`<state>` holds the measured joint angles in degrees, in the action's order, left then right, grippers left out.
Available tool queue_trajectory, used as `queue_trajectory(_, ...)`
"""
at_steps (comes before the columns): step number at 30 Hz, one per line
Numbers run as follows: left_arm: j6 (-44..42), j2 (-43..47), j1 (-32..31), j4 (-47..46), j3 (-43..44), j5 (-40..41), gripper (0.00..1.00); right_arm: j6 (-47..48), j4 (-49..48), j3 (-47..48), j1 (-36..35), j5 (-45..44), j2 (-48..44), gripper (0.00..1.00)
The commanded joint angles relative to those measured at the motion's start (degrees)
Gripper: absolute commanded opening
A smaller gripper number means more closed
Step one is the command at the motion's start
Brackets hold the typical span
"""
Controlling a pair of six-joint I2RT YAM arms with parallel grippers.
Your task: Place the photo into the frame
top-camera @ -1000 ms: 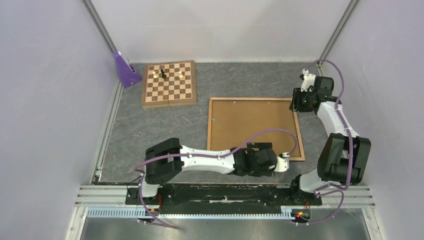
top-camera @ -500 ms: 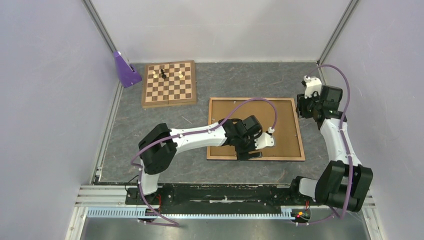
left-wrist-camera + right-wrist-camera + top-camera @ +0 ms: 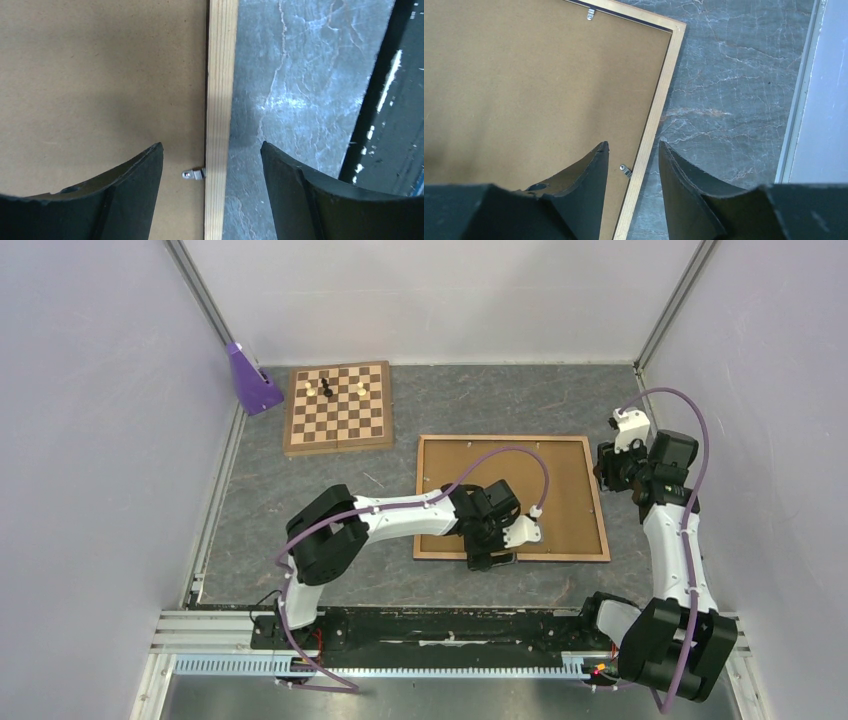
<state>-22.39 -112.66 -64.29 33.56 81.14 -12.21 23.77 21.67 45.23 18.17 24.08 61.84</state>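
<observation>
The frame (image 3: 597, 502) lies back up on the table, its light wood rails around a brown backing board (image 3: 500, 475). The photo is hidden. My left gripper (image 3: 490, 558) hangs over the near rail, open, one finger above the board and the other above the table. In the left wrist view the rail (image 3: 221, 75) runs between the fingers of the left gripper (image 3: 211, 145), beside a small metal clip (image 3: 194, 174). My right gripper (image 3: 607, 465) stands open over the right rail (image 3: 659, 95). The right gripper (image 3: 633, 144) hovers well above that rail near another clip (image 3: 625, 170), holding nothing.
A chessboard (image 3: 337, 407) with a few pieces lies at the back left, next to a purple block (image 3: 250, 380) in the corner. White walls enclose the table; the right wall (image 3: 819, 100) is close to the right arm. A black rail (image 3: 375, 100) edges the table's front.
My left arm has shifted a little leftwards along the near rail, and its jaws have narrowed a little. The right gripper has moved nearer along the right rail.
</observation>
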Motion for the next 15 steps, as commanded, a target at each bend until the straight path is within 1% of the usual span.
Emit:
queue_trajectory(1,-0.42,-2.23,0.23,-3.49,0.01,1.31,0.77,0.68,-0.06,-0.15,0.2,2.31,-1.26,0.45)
queue_trajectory(4,-0.12,-2.54,0.2,-3.98,-0.27,1.13,0.74,0.75,0.55,-0.05,0.2,2.35,-1.46,0.44)
queue_trajectory(7,0.41,-2.04,0.17,-4.75,-1.14,1.67,0.69,0.93,0.59,-0.06,0.24,2.12,-1.74,0.44)
queue_trajectory(11,2.17,-1.39,-0.09,-5.95,-2.91,2.93,0.59,1.01,0.58,0.12,0.33,1.99,-1.61,0.44)
queue_trajectory(15,3.01,0.01,-2.38,-7.91,-6.3,6.17,0.57,1.05,0.62,0.21,0.55,1.82,-1.44,0.44)
